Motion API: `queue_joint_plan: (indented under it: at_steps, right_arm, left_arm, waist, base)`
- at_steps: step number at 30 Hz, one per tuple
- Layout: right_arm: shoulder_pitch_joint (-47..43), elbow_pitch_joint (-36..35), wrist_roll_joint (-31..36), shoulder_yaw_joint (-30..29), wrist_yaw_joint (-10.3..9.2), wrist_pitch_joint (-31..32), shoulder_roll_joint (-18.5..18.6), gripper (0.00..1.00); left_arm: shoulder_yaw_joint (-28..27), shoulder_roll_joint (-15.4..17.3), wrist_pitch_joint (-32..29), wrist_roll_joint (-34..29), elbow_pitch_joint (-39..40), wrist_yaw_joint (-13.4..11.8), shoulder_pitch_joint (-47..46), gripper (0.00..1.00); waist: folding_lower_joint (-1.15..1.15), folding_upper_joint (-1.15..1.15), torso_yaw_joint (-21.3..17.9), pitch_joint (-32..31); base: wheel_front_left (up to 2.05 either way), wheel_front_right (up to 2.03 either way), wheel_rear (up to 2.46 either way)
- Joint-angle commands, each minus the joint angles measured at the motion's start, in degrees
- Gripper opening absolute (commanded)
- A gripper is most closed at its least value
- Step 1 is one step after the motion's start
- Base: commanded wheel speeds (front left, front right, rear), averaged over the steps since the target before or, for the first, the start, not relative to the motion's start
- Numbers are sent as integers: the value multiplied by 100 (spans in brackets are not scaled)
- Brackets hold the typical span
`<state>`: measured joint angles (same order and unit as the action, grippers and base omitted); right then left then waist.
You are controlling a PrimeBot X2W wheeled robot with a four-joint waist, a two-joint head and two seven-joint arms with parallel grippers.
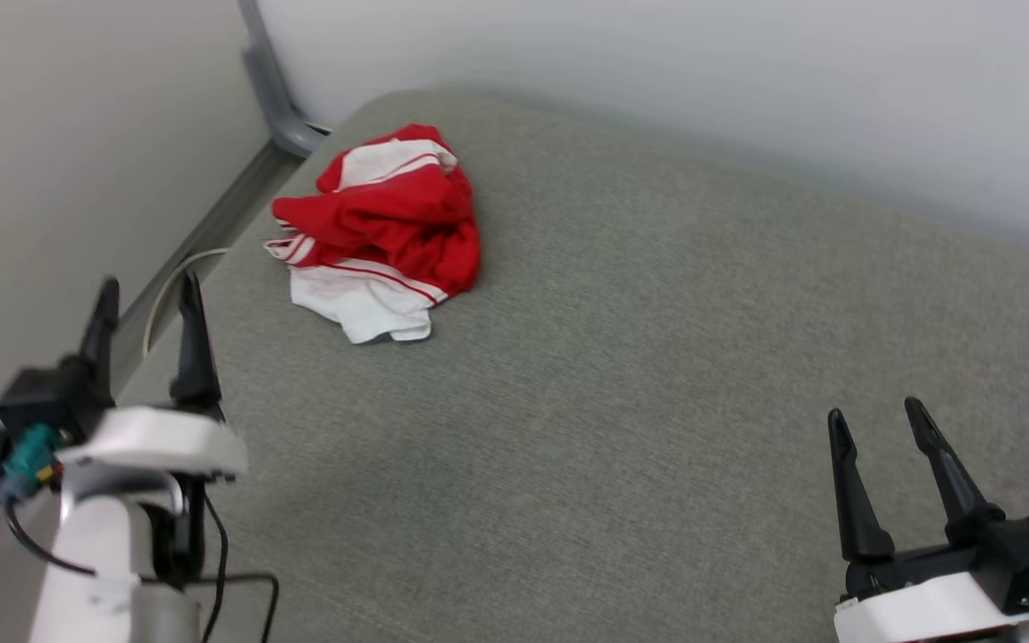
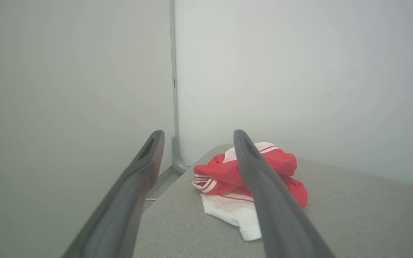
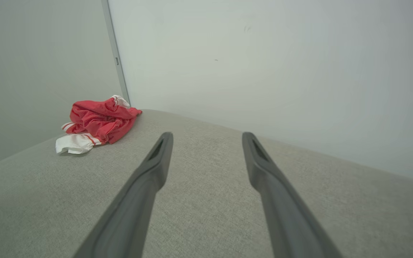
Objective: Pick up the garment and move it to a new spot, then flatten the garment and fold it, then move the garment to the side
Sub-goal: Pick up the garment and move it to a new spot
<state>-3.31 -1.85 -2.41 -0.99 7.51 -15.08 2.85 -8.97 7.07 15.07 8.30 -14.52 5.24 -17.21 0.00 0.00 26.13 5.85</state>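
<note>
The garment (image 1: 380, 228), a red T-shirt with white sleeves, lies crumpled in a heap at the far left corner of the grey fabric surface (image 1: 622, 375). My left gripper (image 1: 149, 290) stands open near the surface's left edge, short of the garment and empty. My right gripper (image 1: 874, 416) is open at the lower right, far from the garment. In the left wrist view the garment (image 2: 224, 179) lies ahead, partly behind the right finger (image 2: 264, 186). In the right wrist view the garment (image 3: 97, 123) sits far off to the left of the open gripper (image 3: 206, 135).
Pale walls (image 1: 657, 71) close the surface at the back and left, meeting at a grey corner post (image 1: 269, 89). A gap with a grey rail and a white cable (image 1: 179, 272) runs along the left edge.
</note>
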Motion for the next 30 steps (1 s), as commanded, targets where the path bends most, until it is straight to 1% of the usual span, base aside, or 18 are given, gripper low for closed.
queue_joint_plan:
  at_steps: [1,3,5,10,13,18,20,22,25,30]
  right_arm:
    - [95,-47,62,9,-4,-14,4,100]
    - [173,-115,140,2,-4,-14,5,100]
    - [251,-192,219,-26,-4,-14,4,100]
    - [410,-394,387,-30,-4,-14,4,100]
    - [482,-496,450,-41,-4,-14,4,100]
    - [613,-666,567,-38,-4,-14,4,100]
    - [642,-724,612,-33,-4,-13,4,100]
    - [695,-787,645,-27,-4,-14,4,100]
    - [756,-862,676,-24,-4,-14,4,100]
    - [835,-924,721,-47,-4,-14,4,100]
  left_arm:
    - [2,47,16,79,-71,57,-175,100]
    - [-95,159,16,323,-253,122,-567,100]
    - [-96,416,16,399,-401,177,-943,100]
    - [75,975,16,527,-774,211,-1762,100]
    - [309,1272,-114,669,-1029,216,-2219,100]
    - [966,1805,-577,1153,-1389,217,-2872,100]
    - [1318,1992,-915,1432,-1509,217,-3063,100]
    - [1704,2173,-1390,1750,-1631,218,-3231,100]
    - [2234,2443,-2256,2248,-1779,217,-3448,100]
    - [2905,2730,-3712,3106,-1927,218,-3669,100]
  waist:
    - [0,0,-210,225]
    - [0,0,-338,377]
    - [0,0,-448,534]
    - [0,0,-660,889]
    - [0,0,-748,1066]
    - [0,0,-867,1329]
    - [0,0,-918,1433]
    - [0,0,-969,1528]
    - [0,0,-1051,1662]
    - [0,0,-1171,1890]
  base:
    - [0,0,0]
    - [0,0,0]
    - [0,0,0]
    - [0,0,0]
    - [0,0,0]
    - [0,0,0]
    - [0,0,0]
    - [0,0,0]
    - [0,0,0]
    - [0,0,0]
